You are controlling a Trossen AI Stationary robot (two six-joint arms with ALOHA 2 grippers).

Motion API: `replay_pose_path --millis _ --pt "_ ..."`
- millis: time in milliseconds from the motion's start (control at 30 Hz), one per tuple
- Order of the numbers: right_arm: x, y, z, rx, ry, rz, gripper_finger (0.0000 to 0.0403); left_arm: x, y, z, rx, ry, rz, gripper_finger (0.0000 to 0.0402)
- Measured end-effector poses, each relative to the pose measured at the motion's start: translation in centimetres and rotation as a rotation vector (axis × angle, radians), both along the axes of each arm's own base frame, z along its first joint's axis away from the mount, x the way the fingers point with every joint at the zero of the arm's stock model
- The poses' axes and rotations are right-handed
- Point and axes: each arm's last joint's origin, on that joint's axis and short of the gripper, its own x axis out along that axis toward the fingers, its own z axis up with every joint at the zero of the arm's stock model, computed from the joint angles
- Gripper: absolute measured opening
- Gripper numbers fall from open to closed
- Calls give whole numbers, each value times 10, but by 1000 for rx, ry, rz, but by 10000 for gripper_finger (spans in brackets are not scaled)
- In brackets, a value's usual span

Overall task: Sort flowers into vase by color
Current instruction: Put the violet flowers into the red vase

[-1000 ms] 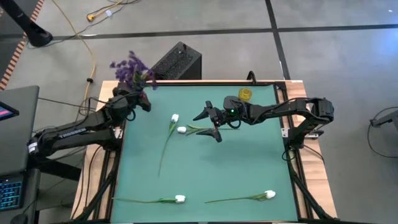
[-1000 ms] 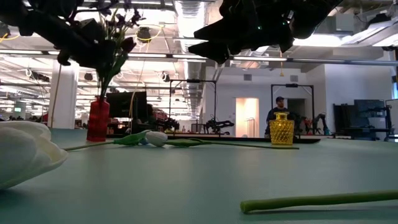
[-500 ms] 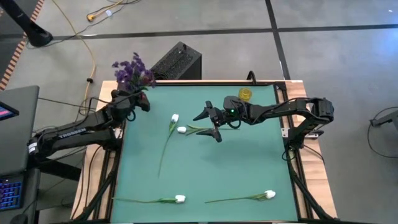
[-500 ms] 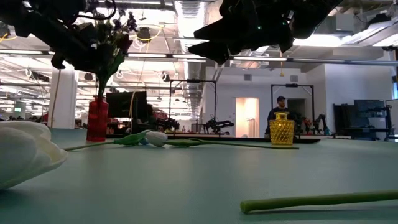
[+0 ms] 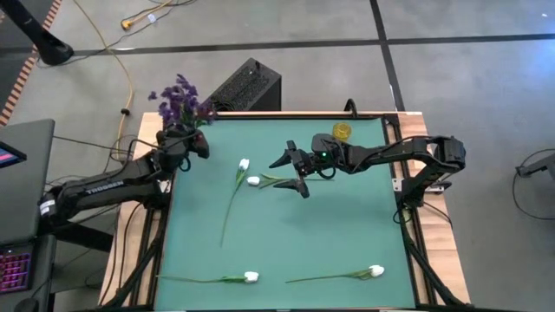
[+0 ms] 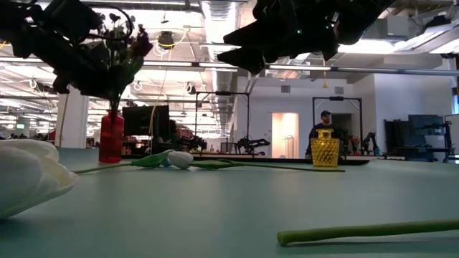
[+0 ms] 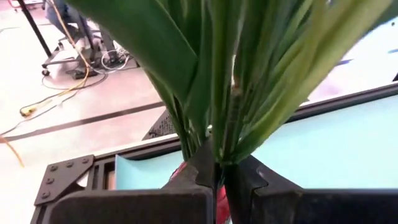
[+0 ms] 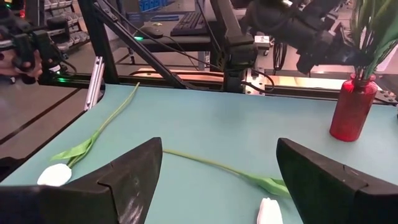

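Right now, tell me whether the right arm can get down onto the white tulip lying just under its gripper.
Probably yes. The right gripper hangs open just above the white tulip, with bare mat between them. The left gripper is off at the red vase, shut on the purple flowers.

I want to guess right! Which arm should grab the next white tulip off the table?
Probably the right. Its open gripper hovers beside a white tulip, while the left gripper is shut on purple flowers at the red vase.
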Motion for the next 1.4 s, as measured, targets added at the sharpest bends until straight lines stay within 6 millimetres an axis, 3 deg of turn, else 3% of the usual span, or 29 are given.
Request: replay_pose_path --millis 733,1167,1400 --pt "0 0 1 1 -10 -1 341 -8 11 -3 -57 -41 18 6" --pt "0 0 1 -1 -7 0 341 -8 10 -5 -76 -14 -11 120" --pt "0 0 1 -1 -7 0 341 -7 10 5 -111 -15 -52 146"
